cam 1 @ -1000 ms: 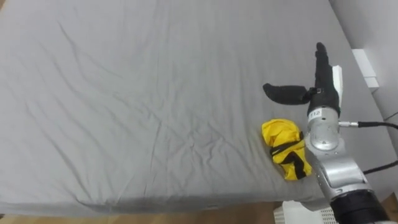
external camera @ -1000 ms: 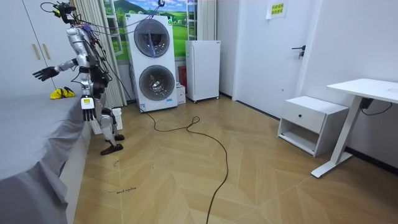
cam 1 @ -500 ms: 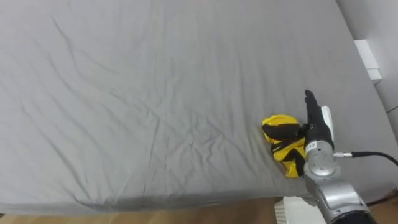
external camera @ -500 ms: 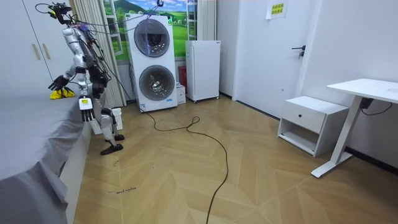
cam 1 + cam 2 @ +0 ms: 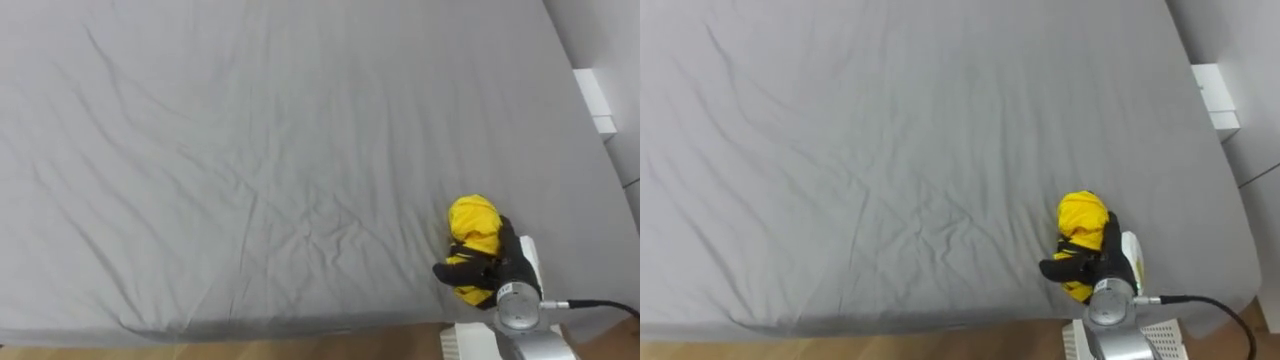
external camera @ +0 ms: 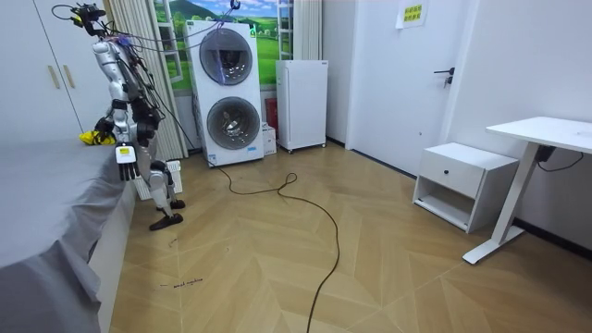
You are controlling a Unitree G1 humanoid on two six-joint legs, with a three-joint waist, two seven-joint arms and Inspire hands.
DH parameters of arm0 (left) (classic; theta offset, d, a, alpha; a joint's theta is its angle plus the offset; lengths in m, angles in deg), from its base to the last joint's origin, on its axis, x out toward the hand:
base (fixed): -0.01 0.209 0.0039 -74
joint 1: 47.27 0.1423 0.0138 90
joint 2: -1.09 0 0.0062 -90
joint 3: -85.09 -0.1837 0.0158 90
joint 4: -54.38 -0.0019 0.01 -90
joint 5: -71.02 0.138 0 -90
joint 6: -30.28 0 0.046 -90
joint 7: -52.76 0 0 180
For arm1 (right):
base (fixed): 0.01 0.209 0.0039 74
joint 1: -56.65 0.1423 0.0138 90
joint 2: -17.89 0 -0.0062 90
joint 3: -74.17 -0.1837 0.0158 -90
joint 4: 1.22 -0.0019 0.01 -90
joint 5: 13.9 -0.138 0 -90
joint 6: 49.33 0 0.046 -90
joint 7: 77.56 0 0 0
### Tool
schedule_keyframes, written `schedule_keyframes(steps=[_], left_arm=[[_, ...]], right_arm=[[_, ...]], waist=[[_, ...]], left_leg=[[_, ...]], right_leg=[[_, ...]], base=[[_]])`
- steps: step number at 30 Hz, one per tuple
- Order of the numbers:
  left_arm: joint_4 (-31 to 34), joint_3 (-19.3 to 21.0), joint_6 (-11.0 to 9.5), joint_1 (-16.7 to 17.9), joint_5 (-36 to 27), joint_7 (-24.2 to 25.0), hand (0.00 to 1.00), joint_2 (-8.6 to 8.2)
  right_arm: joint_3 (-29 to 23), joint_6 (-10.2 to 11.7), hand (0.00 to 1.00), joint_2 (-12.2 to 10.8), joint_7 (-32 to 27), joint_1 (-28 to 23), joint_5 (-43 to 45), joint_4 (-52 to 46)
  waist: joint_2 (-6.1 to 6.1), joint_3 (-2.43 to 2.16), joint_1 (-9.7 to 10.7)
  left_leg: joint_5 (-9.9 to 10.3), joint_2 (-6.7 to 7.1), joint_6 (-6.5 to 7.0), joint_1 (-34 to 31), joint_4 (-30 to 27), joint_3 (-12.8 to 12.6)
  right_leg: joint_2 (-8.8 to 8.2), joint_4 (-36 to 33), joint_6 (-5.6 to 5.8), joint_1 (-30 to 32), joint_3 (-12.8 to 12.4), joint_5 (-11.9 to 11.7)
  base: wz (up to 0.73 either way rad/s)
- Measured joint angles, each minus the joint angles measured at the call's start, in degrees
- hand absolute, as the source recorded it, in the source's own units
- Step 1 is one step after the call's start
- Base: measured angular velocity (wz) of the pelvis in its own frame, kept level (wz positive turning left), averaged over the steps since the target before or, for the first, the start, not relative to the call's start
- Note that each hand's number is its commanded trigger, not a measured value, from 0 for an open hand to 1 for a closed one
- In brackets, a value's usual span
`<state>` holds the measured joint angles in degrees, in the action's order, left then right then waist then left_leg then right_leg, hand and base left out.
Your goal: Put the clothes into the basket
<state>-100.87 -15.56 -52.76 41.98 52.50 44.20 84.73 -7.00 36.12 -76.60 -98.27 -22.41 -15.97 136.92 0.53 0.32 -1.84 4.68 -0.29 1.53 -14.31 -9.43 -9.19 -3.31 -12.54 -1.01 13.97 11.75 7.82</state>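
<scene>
One right hand [image 5: 512, 268] clutches yellow garment [image 5: 473, 220] at bed [image 5: 250, 150] edge.

The bed [image 5: 250, 150] wears a grey cloth sheet, matt and softly creased all over. The yellow garment [image 5: 473, 222] is a thin, crumpled fabric with a faint sheen (its black trim looks duller). The right hand [image 5: 505, 265] against it is matt black, plastic or rubber by the look, and its wrist is smooth silvery metal with a dull shine. The basket [image 5: 1160, 338] at the bed's edge is white plastic, pierced with small holes. In the room view the floor [image 6: 370, 268] is wood laid in herringbone, smooth and lightly glossy; the stacked washing machines [image 6: 225, 92] have white, glossy casings with dark, glass-like doors.
</scene>
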Motion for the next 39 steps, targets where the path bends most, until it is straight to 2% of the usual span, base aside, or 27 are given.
schedule_keyframes(steps=[1, 2, 10, 14, 28, 30, 33, 37, 39], left_arm=[[0.0, 0.0, 0.0, 0.0, 0.0, 0.0, 0.0, 0.0], [0.0, 0.0, 0.0, -0.1, 0.0, 0.1, 0.0, 0.0], [0.0, 0.1, 0.1, -0.8, 0.2, 0.1, 0.0, 0.01], [0.0, -0.1, 0.1, -1.3, 0.2, 0.0, 0.0, -0.02], [-1.2, -0.2, 0.0, -2.2, 0.1, -0.8, 0.0, -0.02], [-0.5, 0.4, 0.1, -2.0, 0.6, -0.7, 0.0, 0.22], [0.9, 0.5, 0.1, -1.1, 1.8, -0.3, 0.0, 0.65], [2.1, 3.0, 0.1, 0.7, 3.2, 0.8, 0.0, 0.5], [3.9, 3.8, 0.0, 1.9, 3.2, 0.8, 0.0, 0.52]], right_arm=[[0.0, 0.0, 0.87, 0.0, 0.0, 0.3, -0.2, 0.6], [0.0, 0.0, 1.0, 0.0, 0.1, 0.5, -0.2, 1.2], [-1.4, 0.1, 1.0, 0.4, -0.4, 4.4, -0.2, 7.6], [-1.6, 0.2, 1.0, 1.3, -0.4, 4.6, -0.3, 9.5], [-2.1, -0.3, 1.0, 1.0, -0.3, 3.3, -5.3, 9.2], [-2.6, -1.5, 1.0, 1.3, 0.1, 1.6, -5.9, 4.6], [-3.5, -1.5, 1.0, 1.4, 0.5, -0.8, -6.2, 0.2], [-6.4, -1.5, 1.0, 1.6, 0.9, -5.2, -6.5, -6.0], [-8.4, -1.5, 1.0, 2.1, 1.0, -7.2, -6.3, -9.6]], waist=[[0.01, 0.01, 0.0], [0.01, 0.03, 0.0], [-0.25, 0.24, 0.0], [-0.48, 0.32, 0.0], [-0.61, 0.28, 0.0], [-0.44, 0.26, 0.3], [-0.01, 0.29, 0.9], [0.87, 0.19, 1.7], [1.02, 0.1, 3.4]], left_leg=[[0.0, 0.0, 0.0, 0.0, 0.0, 0.0], [0.0, 0.0, 0.0, -0.1, 0.0, 0.0], [0.0, -0.06, 0.04, -0.3, 0.0, 0.2], [0.0, -0.16, 0.03, -0.5, 0.0, 0.2], [0.0, -0.02, 0.03, 1.3, 0.1, -0.3], [0.1, 0.1, 0.01, 1.6, 0.2, -0.3], [0.1, 0.14, 0.01, 2.7, 0.5, -0.3], [0.8, 0.05, -0.11, 6.0, 1.1, -1.2], [1.3, -0.02, -0.09, 7.2, 1.1, -1.9]], right_leg=[[-0.03, 0.0, 0.0, 0.0, 0.1, 0.0], [-0.08, 0.0, 0.01, 0.0, 0.2, 0.0], [0.09, 0.0, 0.06, 0.1, 0.4, 0.0], [0.14, 0.0, -0.02, 0.0, 0.9, 0.0], [0.02, -0.1, 0.0, -1.6, 0.4, 0.0], [0.07, 0.0, 0.13, -1.8, -0.4, 0.8], [0.11, 0.0, 0.14, -2.8, -0.5, 0.8], [0.4, 0.1, 0.34, -4.8, -2.0, 1.3], [0.55, 0.1, 0.43, -5.7, -2.9, 1.3]], base=[[0.03], [0.05], [0.02], [0.06], [0.01], [-0.02], [0.0], [-0.14], [-0.19]])
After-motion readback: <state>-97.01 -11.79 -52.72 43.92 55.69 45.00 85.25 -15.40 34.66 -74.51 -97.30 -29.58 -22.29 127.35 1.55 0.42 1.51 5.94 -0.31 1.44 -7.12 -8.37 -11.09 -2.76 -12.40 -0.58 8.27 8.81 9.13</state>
